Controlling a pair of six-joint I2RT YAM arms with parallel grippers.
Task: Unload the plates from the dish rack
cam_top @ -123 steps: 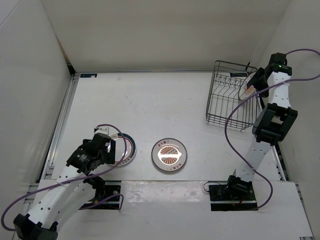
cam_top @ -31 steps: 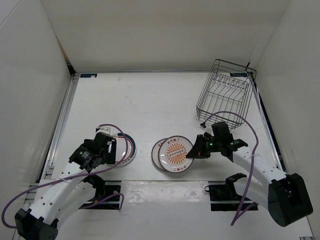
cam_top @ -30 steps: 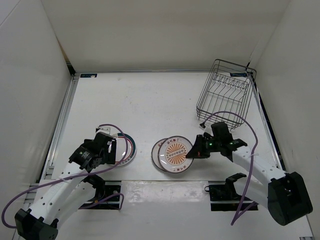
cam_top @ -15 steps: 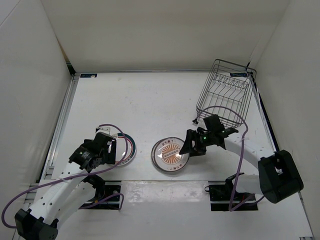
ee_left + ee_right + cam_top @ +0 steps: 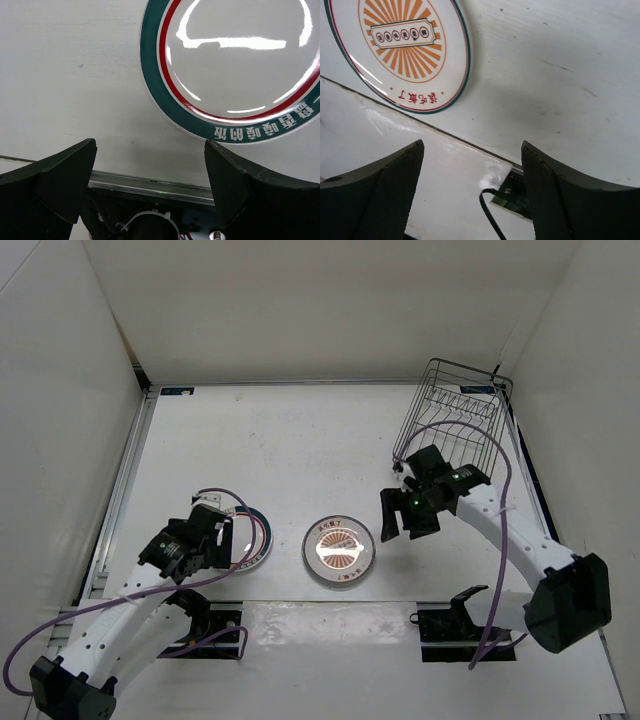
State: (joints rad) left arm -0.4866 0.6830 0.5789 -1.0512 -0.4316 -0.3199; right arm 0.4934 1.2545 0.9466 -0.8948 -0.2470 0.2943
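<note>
The dish rack stands at the far right with no plate showing in it. An orange sunburst plate lies flat at the front middle, and only one plate face shows there. It also shows in the right wrist view. The white plate with green and pink rings lies flat at the front left and shows at the upper right of the left wrist view. My right gripper hovers open and empty just right of the sunburst plate. My left gripper is open and empty at the white plate's near-left edge.
White walls close in the table on the left, back and right. A raised white strip with both arm bases runs along the near edge. The right arm's purple cable loops beside the rack. A metal rail runs down the left side.
My right gripper set the second sunburst plate on the first, opened, and pulled back up and right toward the rack. The left arm has not moved.
</note>
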